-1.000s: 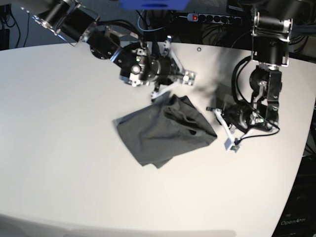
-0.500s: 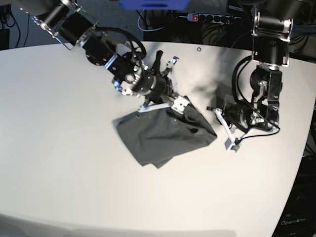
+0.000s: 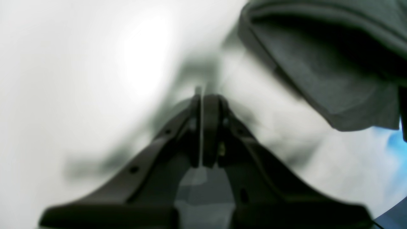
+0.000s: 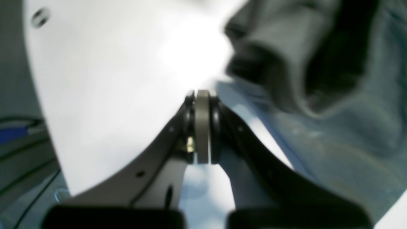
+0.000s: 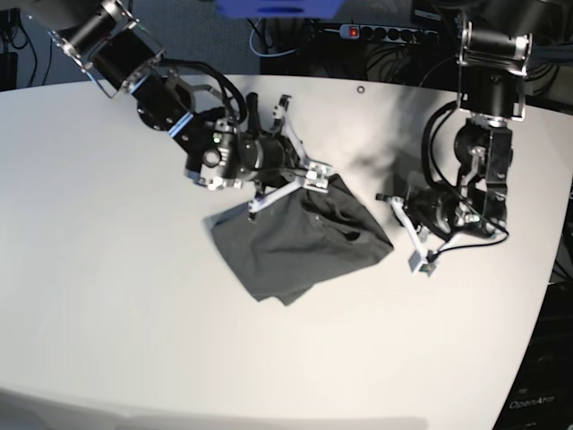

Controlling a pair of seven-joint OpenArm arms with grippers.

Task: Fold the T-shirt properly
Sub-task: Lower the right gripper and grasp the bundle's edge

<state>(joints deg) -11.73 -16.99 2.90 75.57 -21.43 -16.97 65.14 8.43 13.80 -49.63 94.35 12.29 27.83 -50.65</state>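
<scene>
Right pincer [image 5: 285, 186] clenched, empty, over T-shirt [image 5: 300, 240]; left pincer [image 5: 414, 246] clenched, empty, beside it

The T-shirt [image 5: 300, 240] is plain dark grey, with no pattern showing. The counter [image 5: 107, 296] is matte white, glaring brighter in patches. Both arms are black with silver brackets; the left hand [image 3: 201, 95] and right hand [image 4: 202, 95] are black, the right one with pale grey between its fingers.
</scene>
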